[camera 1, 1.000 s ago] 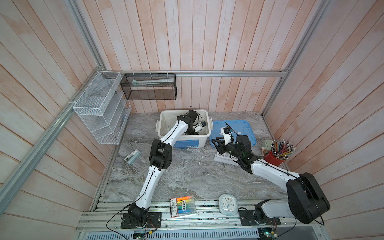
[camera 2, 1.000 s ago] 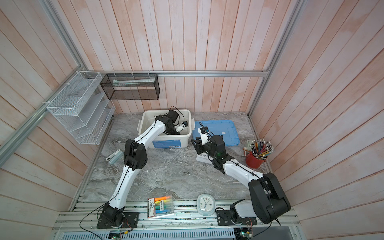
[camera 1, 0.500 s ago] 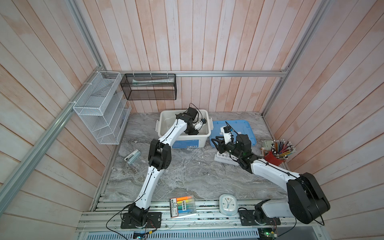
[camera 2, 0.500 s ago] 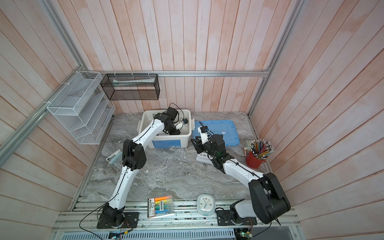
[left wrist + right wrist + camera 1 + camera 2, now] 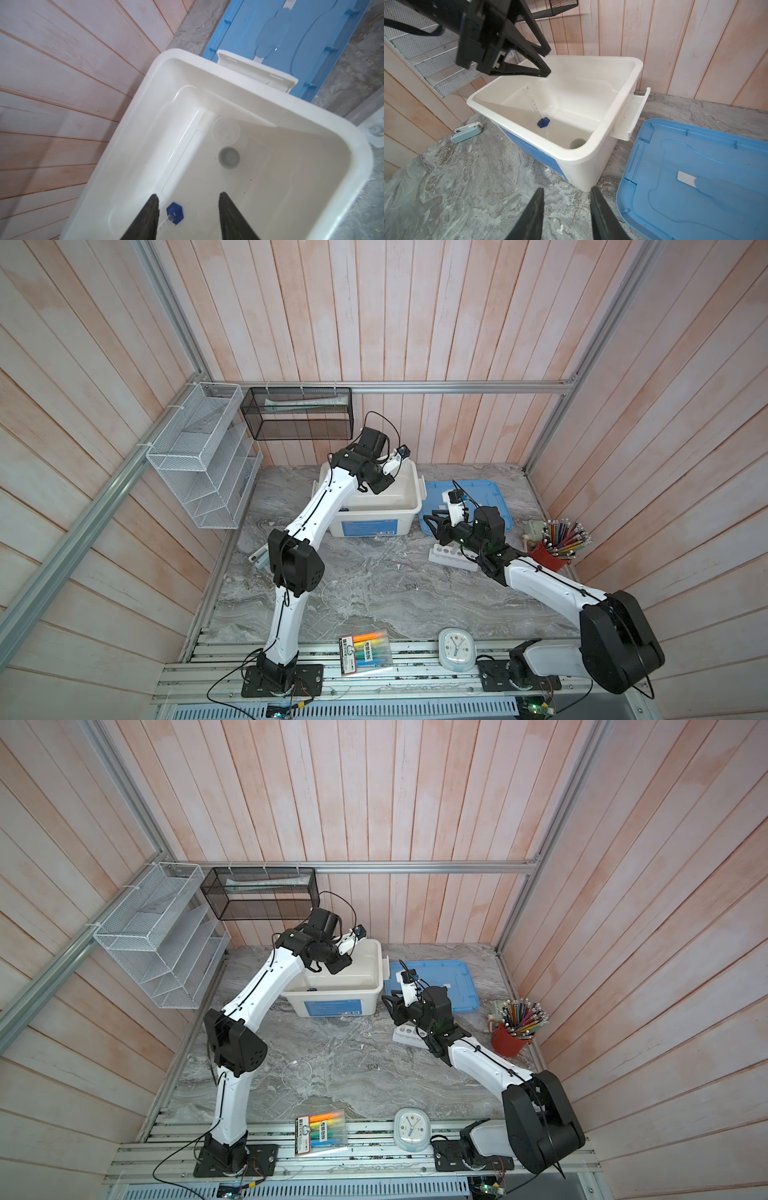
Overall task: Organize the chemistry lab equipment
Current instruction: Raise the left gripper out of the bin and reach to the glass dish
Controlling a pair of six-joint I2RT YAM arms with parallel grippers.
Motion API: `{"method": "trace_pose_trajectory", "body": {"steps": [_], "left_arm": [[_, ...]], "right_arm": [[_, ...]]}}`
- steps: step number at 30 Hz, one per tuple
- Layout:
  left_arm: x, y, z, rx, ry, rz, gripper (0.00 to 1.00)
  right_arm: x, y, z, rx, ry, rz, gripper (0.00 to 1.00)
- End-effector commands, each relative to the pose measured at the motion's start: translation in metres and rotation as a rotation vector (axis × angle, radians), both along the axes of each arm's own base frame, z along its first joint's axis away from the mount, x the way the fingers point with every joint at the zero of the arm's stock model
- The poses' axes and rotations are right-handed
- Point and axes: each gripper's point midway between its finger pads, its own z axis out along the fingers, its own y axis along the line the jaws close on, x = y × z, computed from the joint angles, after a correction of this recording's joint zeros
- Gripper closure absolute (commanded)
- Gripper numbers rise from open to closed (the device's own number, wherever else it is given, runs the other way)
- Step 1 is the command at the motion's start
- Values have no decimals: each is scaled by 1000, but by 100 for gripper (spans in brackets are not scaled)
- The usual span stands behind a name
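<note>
The left arm [image 5: 316, 510] is raised and stretched forward, bent at the elbow, with the left gripper [image 5: 189, 195] pointed downward and its jaws set apart. The right arm [image 5: 540, 580] is extended low toward the middle, the right gripper [image 5: 567, 189] is angled down, and its jaws are parted.

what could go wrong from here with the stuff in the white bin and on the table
1. The cylinder sits tilted in the white bin, below the open left gripper. It may tip over toward the beaker.
2. The clear dish is hard to see against the table, so the open right gripper could clip it.
3. The right arm hangs over the rack, and lowering it could knock the rack.
</note>
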Motion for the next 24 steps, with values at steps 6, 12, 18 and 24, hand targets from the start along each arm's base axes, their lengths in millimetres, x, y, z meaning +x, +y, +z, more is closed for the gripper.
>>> {"method": "trace_pose_trajectory", "body": {"steps": [6,12,18,24], "left_arm": [[-55,45,70,-147,-158,146,50],[-122,101,58,-258,-100,267,50],[-213,110,-34,-191,193,159,50],[-257,119,-111,-28,327,102,51]], "right_arm": [[-7,1,17,-4,-27,3,62],[-10,2,15,-22,-21,8,62],[-7,5,13,-46,-15,17,62],[-9,9,7,-48,2,20,62]]}}
